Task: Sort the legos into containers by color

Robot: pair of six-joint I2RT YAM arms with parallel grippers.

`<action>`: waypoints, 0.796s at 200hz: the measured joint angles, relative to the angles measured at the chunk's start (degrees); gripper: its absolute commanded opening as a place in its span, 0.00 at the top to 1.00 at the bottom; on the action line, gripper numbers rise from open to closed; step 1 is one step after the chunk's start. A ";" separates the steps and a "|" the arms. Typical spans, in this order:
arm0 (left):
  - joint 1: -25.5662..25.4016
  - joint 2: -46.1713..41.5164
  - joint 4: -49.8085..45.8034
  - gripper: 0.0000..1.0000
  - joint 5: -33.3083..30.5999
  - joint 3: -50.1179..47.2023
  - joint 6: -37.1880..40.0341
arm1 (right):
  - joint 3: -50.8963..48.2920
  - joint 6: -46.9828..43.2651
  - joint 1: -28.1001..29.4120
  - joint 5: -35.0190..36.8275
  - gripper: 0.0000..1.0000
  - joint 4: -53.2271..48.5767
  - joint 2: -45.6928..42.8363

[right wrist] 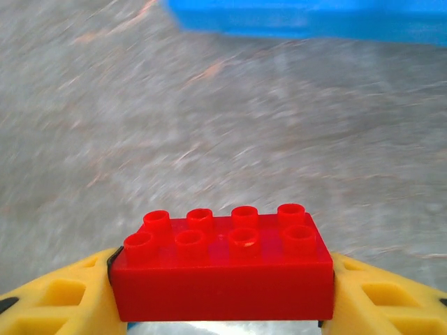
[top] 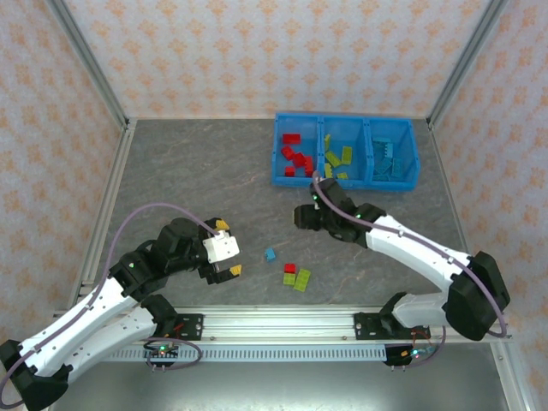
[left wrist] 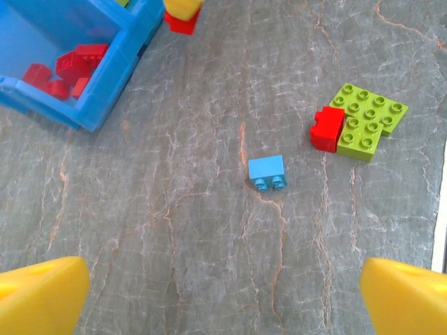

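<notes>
- Right wrist view: our right hand (right wrist: pixel 223 300) is clamped on a red brick (right wrist: pixel 222 269) over the table (right wrist: pixel 209 125), near the bin (right wrist: pixel 314 17).
- Our left hand (left wrist: pixel 223 296) gapes wide and empty over a blue brick (left wrist: pixel 266 172); a small red brick (left wrist: pixel 326 130) touches green bricks (left wrist: pixel 367 120) nearby.
- We see a grey marbled table and patterned walls (top: pixel 257 51).

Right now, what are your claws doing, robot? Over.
Right claw shut on red brick. Left claw open, light-blue brick ahead. Nothing blocking bin.
</notes>
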 measured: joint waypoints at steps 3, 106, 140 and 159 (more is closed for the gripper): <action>0.00 0.00 -0.02 0.00 0.00 0.00 0.00 | 0.07 0.35 -0.70 0.24 0.51 -0.02 0.24; 0.00 -0.15 0.35 0.00 -0.81 -0.24 -0.04 | 47.89 4.04 -11.50 3.61 0.49 -4.48 35.98; -0.02 -1.27 1.38 0.00 -2.84 -1.16 -0.76 | 63.63 3.23 -13.42 3.37 0.29 -11.34 50.40; 0.00 -1.16 2.03 0.00 -4.09 -1.16 -1.42 | 70.88 2.08 -13.55 3.10 0.23 -15.65 55.28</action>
